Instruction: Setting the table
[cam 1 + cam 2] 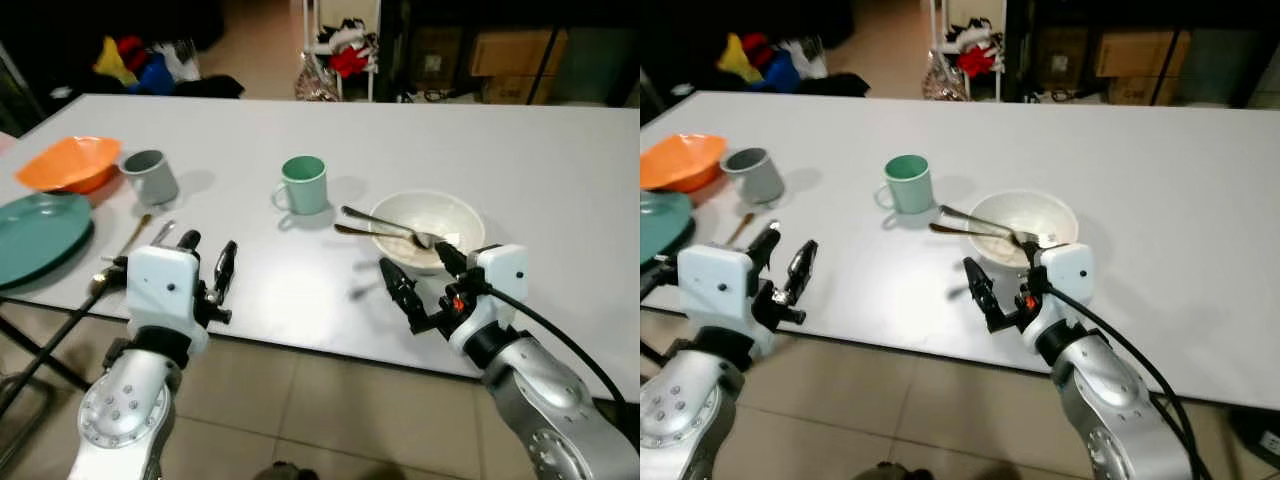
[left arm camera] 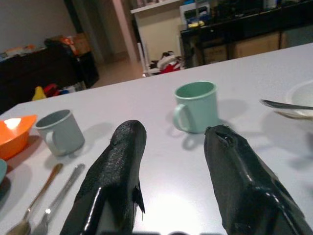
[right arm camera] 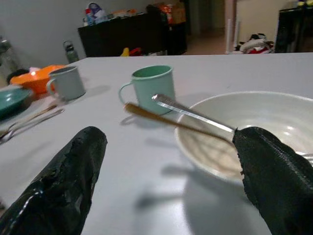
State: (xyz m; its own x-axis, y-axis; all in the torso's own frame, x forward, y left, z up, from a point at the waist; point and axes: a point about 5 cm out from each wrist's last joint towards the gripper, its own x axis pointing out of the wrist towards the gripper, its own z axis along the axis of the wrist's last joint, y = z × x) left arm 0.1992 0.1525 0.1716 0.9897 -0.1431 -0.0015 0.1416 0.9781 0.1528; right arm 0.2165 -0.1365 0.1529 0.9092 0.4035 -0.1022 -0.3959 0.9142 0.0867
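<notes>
The white bowl (image 1: pixel 428 228) with two utensils (image 1: pixel 385 226) lies just ahead of the spread, empty right gripper (image 1: pixel 420 278); the left gripper (image 1: pixel 207 262), also spread, is farther off.

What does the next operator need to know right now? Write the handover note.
Left hand: open, holding nothing, above the table's near edge.
Right hand: open, holding nothing, just short of the white bowl.
Things: two utensils rest in the bowl with handles over its rim; green mug beside it. Grey mug, orange bowl, teal plate and cutlery are laid out at the left.
Done: the left place looks set.
Left: lay out the other place.
</notes>
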